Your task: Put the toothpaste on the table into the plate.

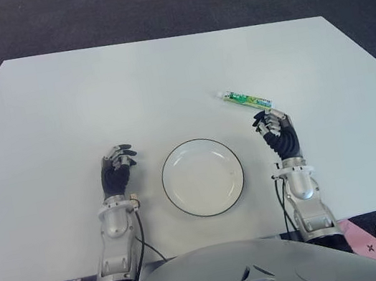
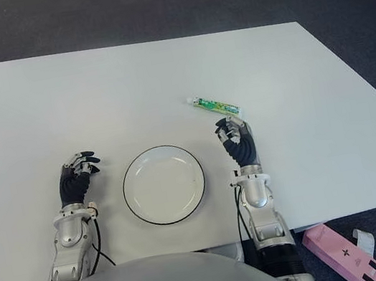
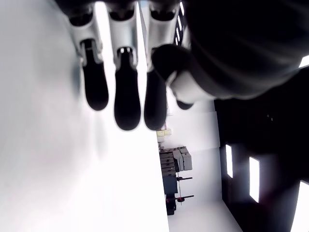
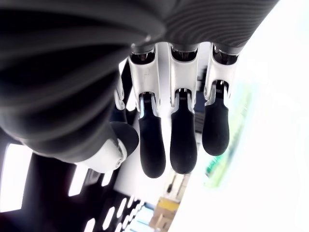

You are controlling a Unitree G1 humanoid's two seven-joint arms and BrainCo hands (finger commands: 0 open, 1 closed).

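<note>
Beside right hand [image 1: 273, 127] fingertips, toothpaste [image 1: 245, 99] on table [image 1: 59, 112], plate [image 1: 202, 176] empty

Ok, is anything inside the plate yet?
No. The plate shows only its bare white inside. The toothpaste lies on the table, beyond the right hand. Nothing covers the plate.

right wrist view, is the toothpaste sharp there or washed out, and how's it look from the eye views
Right wrist view: the toothpaste is a pale, blurred green smear in the table's glare, beyond the right hand. Left eye view: the tube is crisp, evenly lit.
</note>
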